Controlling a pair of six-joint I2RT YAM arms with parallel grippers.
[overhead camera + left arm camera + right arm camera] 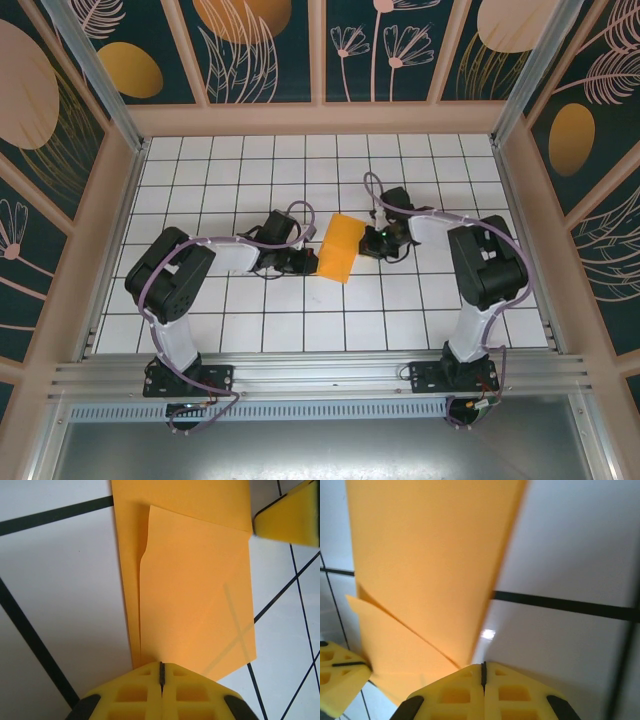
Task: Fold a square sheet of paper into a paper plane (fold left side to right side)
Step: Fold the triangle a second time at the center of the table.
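The thin orange square sheet of paper looks floppy, best edge-pinched; left gripper and right gripper sit pressed together at its edges.

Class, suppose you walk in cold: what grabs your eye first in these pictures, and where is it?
The bright orange paper, partly folded, stands out at the middle of the white tiled table. Next come the left gripper and right gripper, both shut, meeting the paper at its opposite edges. Dark flower-patterned walls surround the table.
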